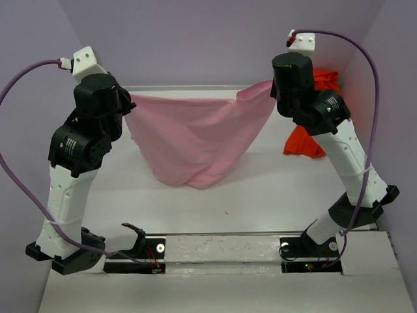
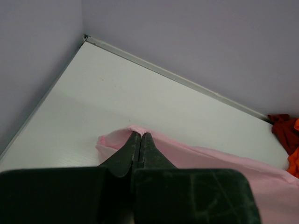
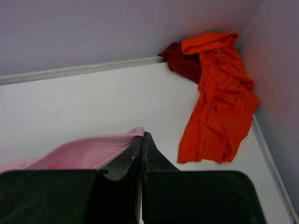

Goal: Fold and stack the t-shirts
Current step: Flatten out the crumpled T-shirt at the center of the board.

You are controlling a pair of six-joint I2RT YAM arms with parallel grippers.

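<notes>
From above, the pink shirt (image 1: 195,140) is seen hung between the left hand (image 1: 128,106) and the right hand (image 1: 273,90), sagging limp and light toward the surface (image 1: 280,189). In the left wrist view, its edge is pinched. In the right wrist view, likewise; corners are judged the best holds.

**Where our three cameras look**

In the top view we look down from high up, behind the left arm (image 1: 71,176) and the right arm (image 1: 348,156). We face the back wall (image 1: 215,39) and see the whole worktop (image 1: 260,189) from far off.

In the left wrist view we sit close behind the left gripper (image 2: 140,134) and look low across the worktop to its back left corner. In the right wrist view we sit close behind the right gripper (image 3: 141,136) and look to the back right corner.

All three views share the pink t-shirt (image 1: 195,137) and the orange-red t-shirt (image 1: 303,140).
</notes>
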